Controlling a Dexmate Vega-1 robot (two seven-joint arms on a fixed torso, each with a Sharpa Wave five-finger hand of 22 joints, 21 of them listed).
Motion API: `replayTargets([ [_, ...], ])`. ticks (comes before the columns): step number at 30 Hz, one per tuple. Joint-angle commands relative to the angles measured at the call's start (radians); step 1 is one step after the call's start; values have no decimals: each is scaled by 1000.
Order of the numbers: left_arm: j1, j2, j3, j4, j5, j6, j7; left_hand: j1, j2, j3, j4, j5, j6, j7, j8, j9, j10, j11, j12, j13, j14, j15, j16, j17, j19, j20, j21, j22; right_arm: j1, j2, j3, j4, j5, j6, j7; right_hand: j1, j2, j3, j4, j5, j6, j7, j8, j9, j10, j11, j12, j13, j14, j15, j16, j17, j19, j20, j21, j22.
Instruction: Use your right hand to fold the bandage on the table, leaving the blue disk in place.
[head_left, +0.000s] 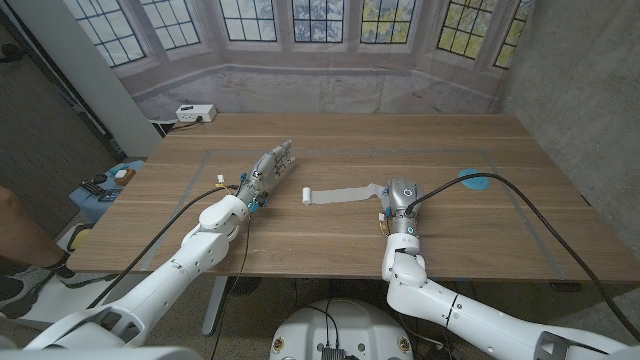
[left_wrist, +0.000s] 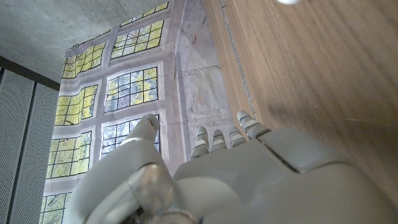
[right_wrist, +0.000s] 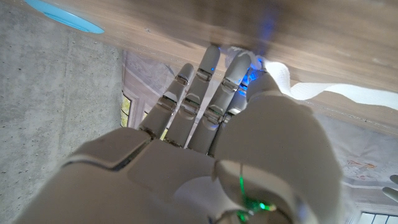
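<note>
A white bandage (head_left: 340, 194) lies unrolled across the middle of the table, with a small rolled end (head_left: 307, 196) on its left. My right hand (head_left: 400, 196) is at the strip's right end, which curls slightly up off the wood. In the right wrist view the bandage (right_wrist: 291, 81) bunches between the thumb and a fingertip of my right hand (right_wrist: 205, 118), and the other fingers reach out straight. The blue disk (head_left: 468, 179) lies to the right of that hand, partly crossed by a black cable; the blue disk (right_wrist: 62, 15) is apart from the fingers.
My left hand (head_left: 264, 171) is left of the bandage roll, fingers stretched out and holding nothing; its fingers (left_wrist: 217, 140) point past the table's far edge. A white power strip (head_left: 195, 113) sits at the far left corner. A black cable (head_left: 530, 205) runs over the table's right side.
</note>
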Motion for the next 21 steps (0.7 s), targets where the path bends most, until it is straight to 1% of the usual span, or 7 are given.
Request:
replayTargets([
  [1, -14, -6, 5, 18, 1, 0, -11, 0, 7, 0, -5, 4, 6, -6, 0, 3, 0, -2, -1, 4, 5, 0, -1, 2, 1, 3, -2, 3, -8, 13, 14, 10, -10, 16, -32, 17, -2, 7, -1, 9, 14, -11, 4, 1, 7, -3, 6, 5, 19, -83, 8, 5, 5, -93, 2, 4],
  [7, -17, -9, 7, 23, 3, 2, -12, 0, 7, 0, -5, 4, 6, -7, 0, 3, -1, -3, -2, 4, 5, 0, -1, 2, 1, 4, -2, 3, -13, 15, 21, 9, -13, 29, -48, 23, 2, 8, 1, 11, 10, -8, 2, 1, -2, 0, 4, 12, 25, -83, 9, 9, 1, -98, 1, 4],
  [13, -16, -11, 7, 23, 3, 3, -9, 0, 7, 0, -5, 4, 6, -5, 0, 3, 0, -3, -1, 4, 5, 0, -1, 2, 0, 5, -2, 3, -17, 13, 27, 1, -16, 38, -54, 30, 8, 9, 4, 13, 1, -2, -2, 1, -17, 9, 1, 21, 27, -83, 7, 14, -3, -102, -1, 5],
  [21, -14, -11, 9, 18, 6, 5, -2, 0, 7, 0, -6, 4, 5, -5, 0, 3, -1, 2, -2, 4, 4, 0, -2, 2, 0, 4, -2, 3, -20, 8, 33, -15, -26, 50, -59, 38, 15, 10, 5, 16, -9, 2, -5, 3, -28, 11, 2, 35, 30, -83, 7, 22, -7, -101, -2, 6],
])
